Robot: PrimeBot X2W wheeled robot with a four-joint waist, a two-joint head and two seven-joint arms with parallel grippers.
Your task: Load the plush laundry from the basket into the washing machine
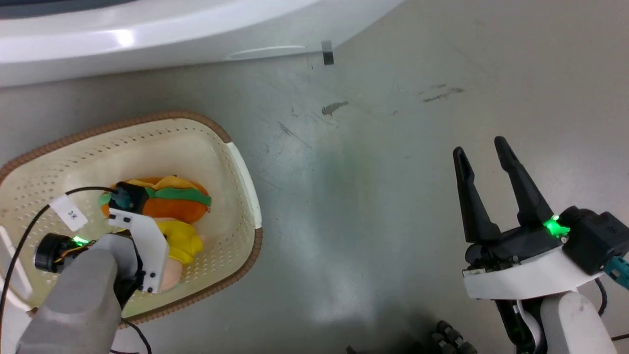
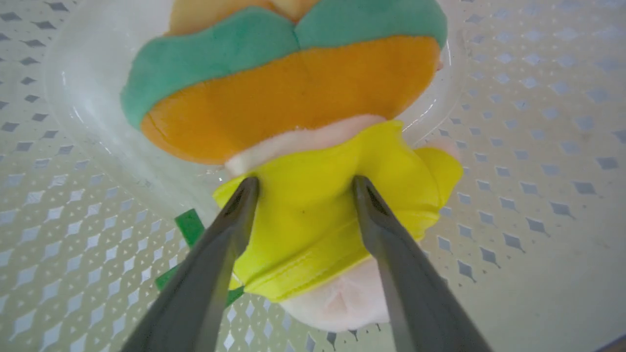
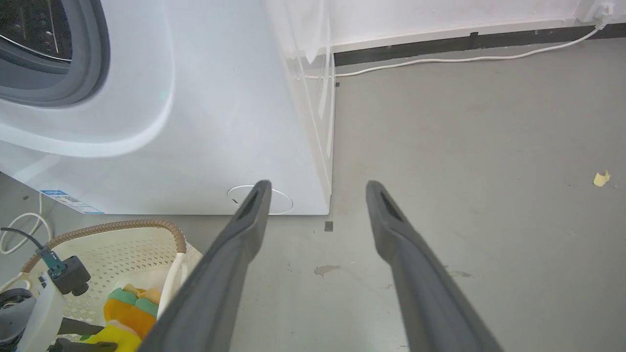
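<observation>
I'm at the pick-up step. My left gripper sits down in the basket, its two fingers spread wide and straddling the doll at the yellow top. The tips touch the cloth on either side, and I judge the pinch not yet made. The doll lies on the basket bottom, the orange plush beside it toward 12 o'clock in the left wrist view.

In the head view the basket is at 8 o'clock and the washing machine at 11 o'clock. My right gripper is at 4 o'clock, wide open over the floor, holding nothing.

Next I need to close on the yellow top, lift clear of the rim, then carry the doll toward the washing machine.
</observation>
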